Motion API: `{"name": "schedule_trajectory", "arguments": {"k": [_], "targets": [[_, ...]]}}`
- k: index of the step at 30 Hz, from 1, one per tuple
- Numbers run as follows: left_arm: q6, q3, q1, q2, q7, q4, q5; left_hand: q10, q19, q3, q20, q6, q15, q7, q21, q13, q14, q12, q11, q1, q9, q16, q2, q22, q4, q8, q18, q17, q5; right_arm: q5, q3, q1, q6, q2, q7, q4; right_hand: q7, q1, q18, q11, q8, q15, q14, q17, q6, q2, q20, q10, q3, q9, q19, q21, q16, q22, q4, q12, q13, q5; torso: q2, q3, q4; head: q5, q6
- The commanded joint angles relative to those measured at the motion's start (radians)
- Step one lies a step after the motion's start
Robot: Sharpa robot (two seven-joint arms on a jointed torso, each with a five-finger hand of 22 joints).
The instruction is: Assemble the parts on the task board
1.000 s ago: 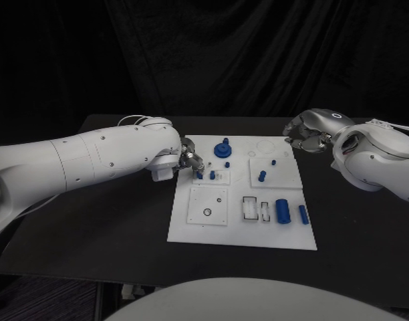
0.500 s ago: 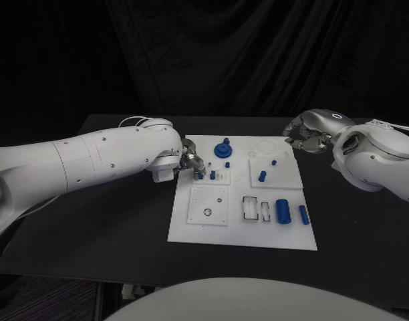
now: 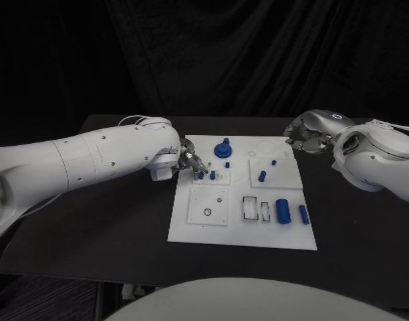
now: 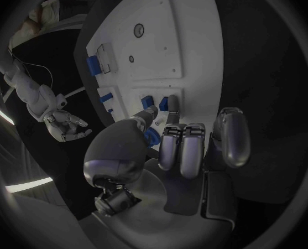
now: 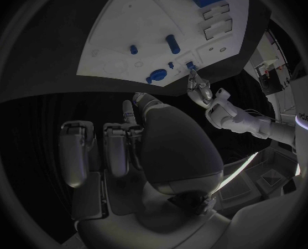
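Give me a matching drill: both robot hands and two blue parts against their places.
1. silver left robot hand
2. silver right robot hand
3. large blue cylinder
4. round blue knob

A. lying, white task board's near right
B. beyond board's far-right corner
C. standing, board's far middle
D. board's left edge, by small blue peg

Pairs: 1-D, 2-B, 3-A, 4-C

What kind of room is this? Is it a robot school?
Probably a robot test lab. A white plastic task board with small blue parts lies on a black table, black curtains hang behind, and the left hand works at the board.
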Motion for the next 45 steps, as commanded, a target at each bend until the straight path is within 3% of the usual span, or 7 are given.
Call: {"name": "schedule_trajectory", "arguments": {"k": [1,20,24,27,32,40,45], "targets": [[0.038,-0.009,-0.012,-0.001,-0.027,-0.010,0.001,0.105,0.003,-0.024,0.010,-0.038,0.009,0.028,-0.004,0.263,0.107,0.003,0.008,-0.012,-0.001,0.003,0.004,0.172,0.015,-0.002,0.004,0.263,-0.012,-0.004,0.001,-0.002,0.017,-0.001,-0.027,0.000,-0.001,-0.004,-0.001,0.005,-0.002,0.002,0.104,0.263,0.007,-0.005,0.002,0.104,0.004,-0.001,0.065,-0.005,0.003,0.244,0.001,0.003,0.263,0.002,0.000,-0.0001,0.0005,0.000,0.000],[-0.537,-0.009,-0.010,-0.120,0.473,0.099,-0.200,0.105,0.017,-0.367,0.010,-0.153,0.015,0.026,0.032,0.263,0.107,0.003,0.009,0.011,0.294,0.003,-0.015,0.186,0.221,0.184,-0.004,0.263,-0.057,-0.004,0.001,-0.002,0.013,-0.019,-0.022,0.005,-0.001,-0.006,-0.001,0.005,-0.002,0.002,0.104,0.263,0.006,-0.006,0.002,0.104,0.004,-0.002,0.065,-0.005,0.003,0.244,0.002,0.003,0.263,0.002,0.001,-0.0012,0.0018,-0.002,0.000],[-0.579,-0.008,-0.009,-0.143,0.719,0.107,-0.212,0.018,-0.067,-0.301,0.031,-0.405,0.038,0.052,-0.039,0.227,0.085,-0.070,0.030,0.290,0.331,-0.007,0.047,0.165,0.141,0.308,0.009,0.241,0.198,-0.004,0.001,-0.002,0.015,-0.023,-0.021,0.004,-0.001,-0.006,-0.001,0.005,-0.002,0.002,0.104,0.263,0.006,-0.006,0.002,0.104,0.004,-0.002,0.065,-0.005,0.003,0.244,0.002,0.003,0.263,0.002,0.001,-0.0013,0.0027,-0.011,0.000],[-0.561,-0.009,-0.008,-0.140,0.831,0.100,-0.215,-0.264,-0.100,-0.275,0.042,-0.507,0.047,0.044,-0.043,0.131,0.070,-0.284,0.037,0.414,0.322,-0.011,0.062,0.162,0.135,0.438,0.012,0.232,0.230,-0.004,0.001,-0.002,0.015,-0.025,-0.019,0.004,-0.001,-0.006,-0.001,0.005,-0.002,0.002,0.104,0.263,0.006,-0.006,0.002,0.104,0.004,-0.002,0.065,-0.005,0.003,0.244,0.002,0.003,0.263,0.002,0.000,0.0001,0.0014,-0.019,0.000],[-0.503,-0.009,-0.008,-0.108,0.894,0.064,-0.274,-0.885,-0.062,-0.115,0.070,-0.615,0.082,0.083,0.034,-0.091,0.101,-0.789,0.088,0.603,0.257,0.001,0.042,0.180,0.083,0.410,-0.004,0.257,0.174,-0.004,0.001,-0.002,0.016,-0.019,-0.015,0.005,-0.003,-0.007,-0.002,0.004,0.002,0.002,0.104,0.263,0.015,-0.004,0.002,0.104,0.006,-0.001,0.066,-0.004,0.003,0.245,0.003,0.003,0.263,0.003,0.000,0.0010,-0.0006,-0.022,0.000],[-0.469,-0.009,-0.018,-0.029,0.915,-0.033,-0.452,-1.031,-0.052,0.004,0.082,-0.704,0.086,0.091,0.067,-0.194,0.075,-0.928,0.103,0.680,0.107,-0.008,-0.036,0.183,0.006,0.365,-0.001,0.232,0.044,-0.004,0.001,-0.006,0.014,-0.017,-0.009,0.007,-0.004,-0.008,-0.002,0.003,0.004,0.002,0.104,0.263,0.019,-0.004,0.002,0.104,0.006,-0.001,0.066,-0.003,0.003,0.245,0.003,0.003,0.263,0.003,0.003,-0.0036,0.0009,-0.031,0.000],[-0.456,-0.008,-0.029,0.017,0.936,-0.092,-0.572,-1.039,-0.061,0.002,0.065,-0.734,0.066,0.063,0.061,-0.298,0.047,-0.997,0.078,0.628,-0.069,-0.019,-0.084,0.179,0.012,0.311,0.001,0.200,0.081,-0.004,0.001,-0.007,0.014,-0.018,-0.008,0.004,-0.004,-0.008,-0.002,0.003,0.004,0.002,0.104,0.263,0.020,-0.005,0.002,0.104,0.006,-0.001,0.067,-0.002,0.003,0.246,0.003,0.003,0.263,0.003,0.007,-0.0037,-0.0104,-0.022,0.000]]}}
